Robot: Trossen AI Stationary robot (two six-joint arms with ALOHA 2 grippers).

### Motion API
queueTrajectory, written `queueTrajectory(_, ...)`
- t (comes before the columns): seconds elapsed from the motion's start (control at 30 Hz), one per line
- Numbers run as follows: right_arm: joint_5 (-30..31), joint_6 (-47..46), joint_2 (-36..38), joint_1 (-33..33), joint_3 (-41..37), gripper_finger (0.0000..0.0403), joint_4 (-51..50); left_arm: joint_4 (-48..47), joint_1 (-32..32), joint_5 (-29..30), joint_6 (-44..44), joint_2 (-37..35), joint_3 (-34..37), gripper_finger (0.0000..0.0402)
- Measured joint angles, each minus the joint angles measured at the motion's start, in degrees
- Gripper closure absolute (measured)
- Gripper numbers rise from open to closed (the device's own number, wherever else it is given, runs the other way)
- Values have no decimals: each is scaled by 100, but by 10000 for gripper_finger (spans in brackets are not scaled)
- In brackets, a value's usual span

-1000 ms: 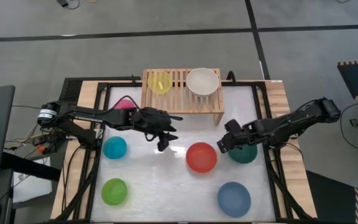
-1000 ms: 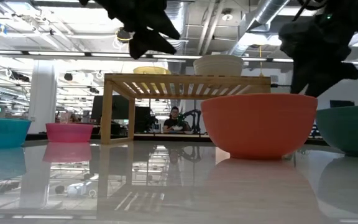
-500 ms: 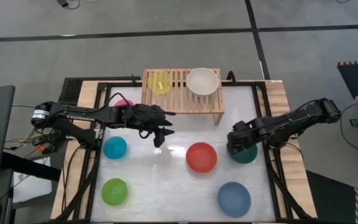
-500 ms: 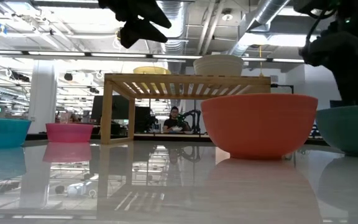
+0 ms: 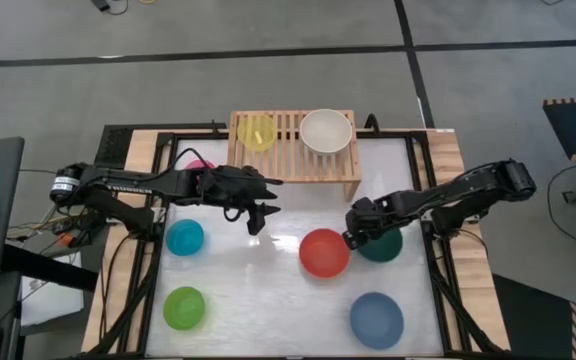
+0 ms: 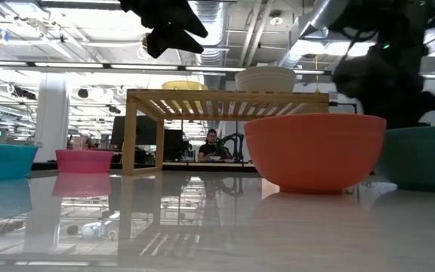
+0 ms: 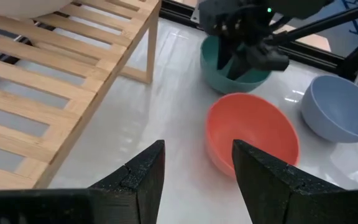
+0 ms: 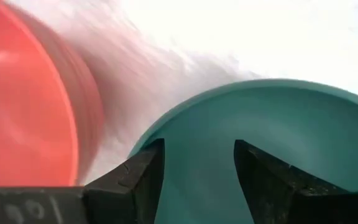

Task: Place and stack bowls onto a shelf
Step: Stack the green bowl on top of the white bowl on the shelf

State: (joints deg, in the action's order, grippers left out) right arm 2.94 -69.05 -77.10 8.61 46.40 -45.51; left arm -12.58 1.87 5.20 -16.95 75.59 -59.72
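Observation:
The light-wood shelf [image 5: 290,160] stands at the table's far side, with the yellow bowl [image 5: 258,133] and the cream-white bowl [image 5: 326,131] on its slats. The red bowl [image 5: 324,253] and the dark teal bowl [image 5: 386,246] rest on the table side by side. My right gripper [image 5: 352,236] is open at the teal bowl's rim, on the side toward the red bowl; in the right wrist view [image 8: 197,155] the teal bowl's inside [image 8: 278,137] lies ahead of the fingers. My left gripper [image 5: 258,220] is open and empty, above the table in front of the shelf. My right gripper comes slanting down from the table's right at the teal bowl's rim [image 8: 143,140], on the side nearest the red bowl. I cannot tell whether a finger touches the rim. The bowl rests upright on the table.
The pink bowl [image 5: 200,165] sits left of the shelf, partly under my left arm. The cyan bowl [image 5: 185,237] and the lime green bowl [image 5: 184,307] are on the left. The blue bowl [image 5: 376,319] is near the front right. A person shows in the room beyond the shelf [image 6: 213,145].
My right gripper went toward the table's right and dipped at the teal bowl, then came back toward the red bowl. The teal bowl has slid a little toward the red bowl. My left gripper has risen slightly.

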Motion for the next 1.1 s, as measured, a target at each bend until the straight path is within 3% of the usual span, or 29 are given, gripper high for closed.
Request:
queueTrajectory(0.23,154,761,123,-144,462,185,-249,-2,141,-146,19,-100,-2,230)
queueTrajectory(0.53,782,1084,433,-680,744,185,-2199,-84,277,-125,125,-188,-2,230)
queueTrajectory(0.97,749,923,358,-919,-476,185,-1596,-361,271,10,-127,-188,-2,230)
queueTrajectory(1.1,505,919,359,-912,-705,207,-1160,-350,271,14,-132,-188,-2,230)
